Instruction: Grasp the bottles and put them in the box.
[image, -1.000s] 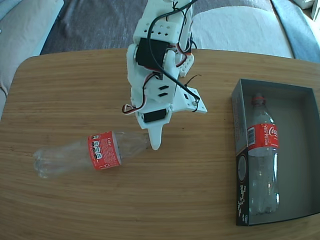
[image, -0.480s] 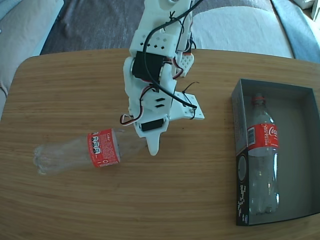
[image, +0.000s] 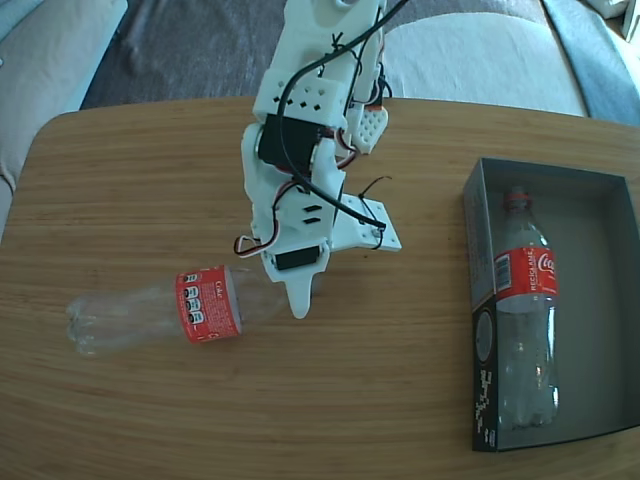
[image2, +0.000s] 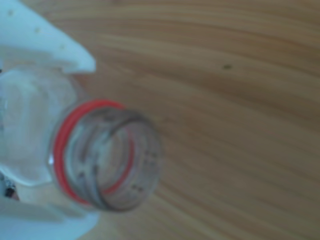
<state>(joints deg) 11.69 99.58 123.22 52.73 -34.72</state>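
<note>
A clear bottle (image: 150, 315) with a red label lies on its side on the wooden table, neck pointing right. My white gripper (image: 295, 295) reaches down over that neck and hides it in the fixed view. In the wrist view the open mouth and red neck ring of this bottle (image2: 60, 150) fill the left half. One white finger (image2: 55, 45) lies against its shoulder above and another below, but my gripper (image2: 95, 142) is still open. A second bottle (image: 525, 300) lies along the left side of the box (image: 600, 300), neck away from the camera.
The box stands at the table's right edge, with its right half bare. A grey sofa (image: 480, 50) runs behind the table. Bare wood (image: 360, 400) lies between the left bottle and the box.
My arm has swung a little left and lower, bringing the fingers over the bottle's neck. The bottle on the table has shifted slightly. The bottle in the box has not moved.
</note>
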